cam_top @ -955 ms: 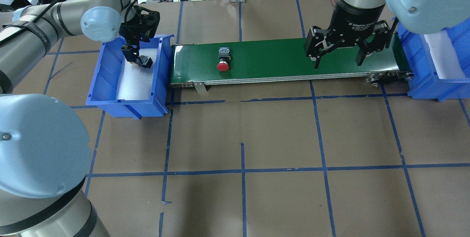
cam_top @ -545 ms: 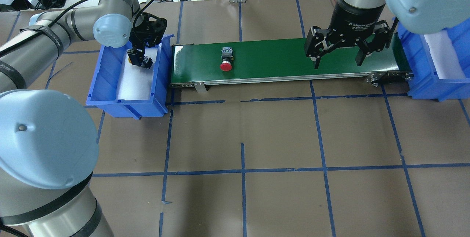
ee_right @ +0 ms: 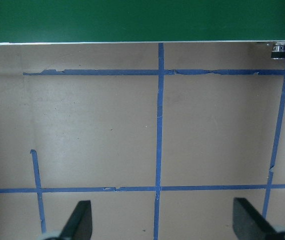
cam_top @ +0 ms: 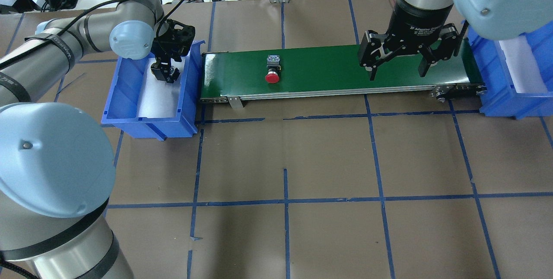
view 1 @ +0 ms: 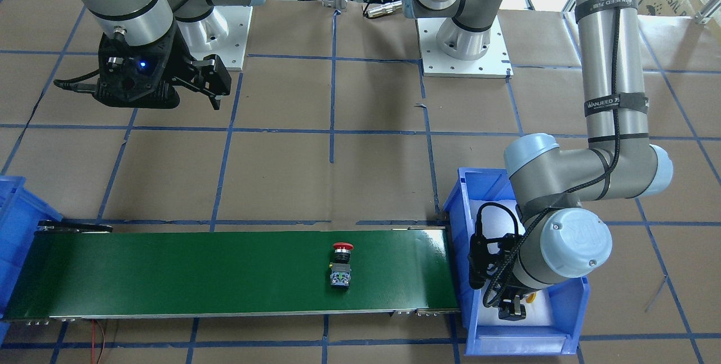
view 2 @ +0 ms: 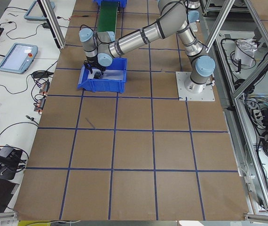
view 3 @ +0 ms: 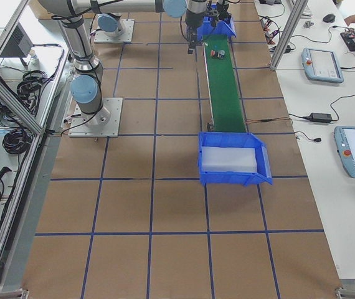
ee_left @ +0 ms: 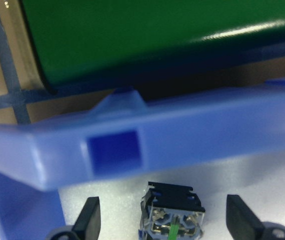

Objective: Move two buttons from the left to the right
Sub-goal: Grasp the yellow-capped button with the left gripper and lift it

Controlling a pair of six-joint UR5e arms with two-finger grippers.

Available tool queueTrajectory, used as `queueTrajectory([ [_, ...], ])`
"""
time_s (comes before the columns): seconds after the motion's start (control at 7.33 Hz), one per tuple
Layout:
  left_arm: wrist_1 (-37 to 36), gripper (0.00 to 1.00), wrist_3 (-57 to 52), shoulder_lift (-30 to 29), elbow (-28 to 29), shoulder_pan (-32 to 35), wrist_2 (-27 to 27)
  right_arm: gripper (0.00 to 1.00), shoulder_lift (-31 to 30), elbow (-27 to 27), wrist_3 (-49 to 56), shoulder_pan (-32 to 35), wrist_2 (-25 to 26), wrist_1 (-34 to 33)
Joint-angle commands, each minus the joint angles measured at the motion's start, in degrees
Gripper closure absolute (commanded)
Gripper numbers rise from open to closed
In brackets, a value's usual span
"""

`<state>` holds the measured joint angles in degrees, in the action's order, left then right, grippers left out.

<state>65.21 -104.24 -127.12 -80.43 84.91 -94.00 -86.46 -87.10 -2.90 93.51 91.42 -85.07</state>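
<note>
The red button [cam_top: 272, 74] lies on its side on the green conveyor belt [cam_top: 328, 69], left of its middle; it also shows in the front view [view 1: 341, 265]. The yellow button [ee_left: 172, 217] lies on the white pad inside the left blue bin [cam_top: 129, 97], grey contact block toward the wrist camera; its yellow cap [view 1: 529, 297] peeks out in the front view. My left gripper [cam_top: 165, 71] is down in that bin, open, one finger on each side of the yellow button without touching it. My right gripper [cam_top: 397, 74] hangs open and empty above the table in front of the belt.
A second blue bin [cam_top: 501, 102] with a white pad stands at the belt's right end. The left bin's near wall [ee_left: 132, 145] stands between my left gripper and the belt. Brown paper with blue tape lines covers the table [cam_top: 328, 158].
The red button has travelled a little to the right along the belt. My left arm has shifted slightly right within the bin. The right arm has not moved.
</note>
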Motion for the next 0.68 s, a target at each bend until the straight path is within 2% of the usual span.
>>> queueTrajectory([
  [0.0, 0.0, 0.57, 0.18, 0.11, 0.1, 0.0, 0.05, 0.0, -0.03, 0.0, 0.0, 0.0, -0.1, -0.01],
  [0.14, 0.0, 0.66, 0.18, 0.72, 0.01, -0.35, 0.14, 0.0, -0.03, 0.0, 0.0, 0.0, -0.1, -0.01],
  [0.27, 0.18, 0.66, 1.75, 1.69, 0.1, -0.44, 0.66, 0.0, -0.03, 0.0, 0.0, 0.0, -0.19, -0.1],
  [0.55, 2.8, 0.7, 14.09, 6.24, -0.16, -1.06, 0.93, 0.0, -0.03, 0.0, 0.0, 0.0, -0.19, -0.1],
])
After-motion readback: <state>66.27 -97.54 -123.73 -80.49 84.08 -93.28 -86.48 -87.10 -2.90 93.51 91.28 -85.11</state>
